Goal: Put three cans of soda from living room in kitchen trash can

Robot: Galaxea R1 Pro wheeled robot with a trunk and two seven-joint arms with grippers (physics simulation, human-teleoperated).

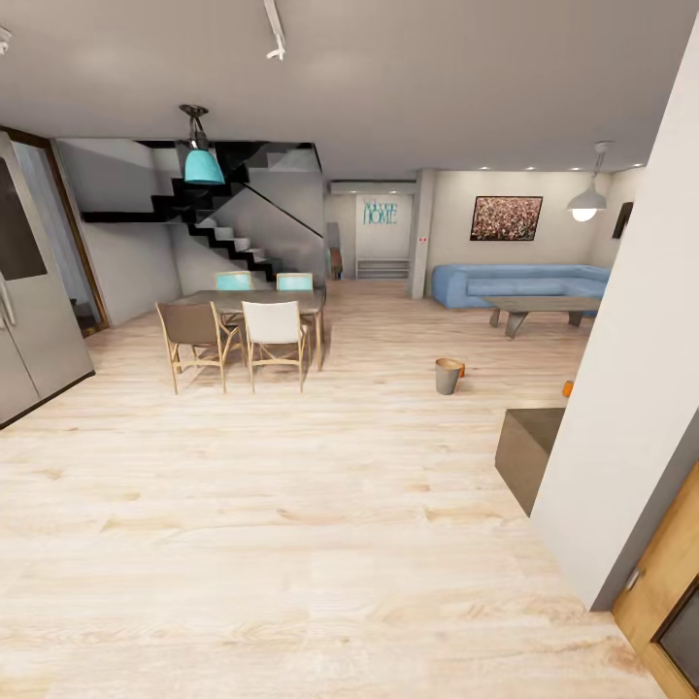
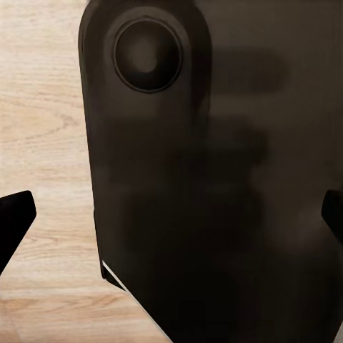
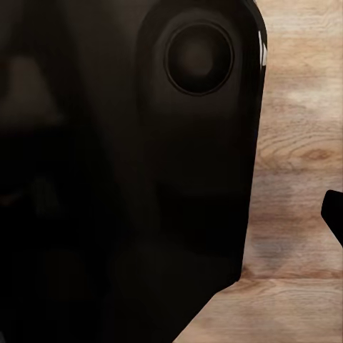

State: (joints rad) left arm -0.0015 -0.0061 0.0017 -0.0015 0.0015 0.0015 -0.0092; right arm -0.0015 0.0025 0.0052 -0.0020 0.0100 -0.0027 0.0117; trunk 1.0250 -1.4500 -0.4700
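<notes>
The trash can, a small grey bucket with an orange-brown rim, stands on the light wood floor far ahead, right of centre. A small orange thing shows just behind its right side; I cannot tell whether it is a can. Another small orange object, likely a soda can, lies on the floor half hidden by the white wall's edge. The blue can is out of view. My left gripper is open, its dark fingertips wide apart over the robot's black body. Of my right gripper, one fingertip shows far out to the side.
A dining table with several chairs stands at the left middle, a steel fridge at far left, and stairs behind. A blue sofa and grey low table are at the back right. A dark bench and white wall are near right.
</notes>
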